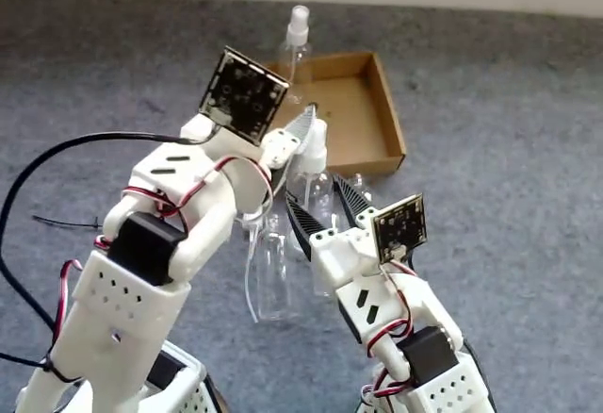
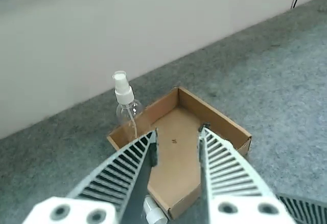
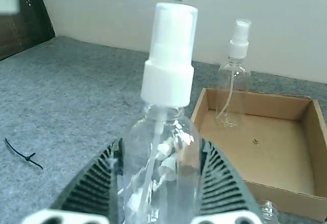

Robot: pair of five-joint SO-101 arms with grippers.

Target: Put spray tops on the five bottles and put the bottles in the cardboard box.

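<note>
bottle (image 3: 161, 157) with its spray top (image 3: 168, 70) on is held upright near the box (image 1: 390, 116), right jaws clamped on its sides to steady it, left jaws parted and empty above, so capping looks done

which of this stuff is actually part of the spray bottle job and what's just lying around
Part of the job:
- cardboard box
- far capped bottle, at the box's far corner
- held capped bottle, in the right hand
- capless bottle, on the carpet by the arms

Lying about:
- small black tie, on the carpet
</note>
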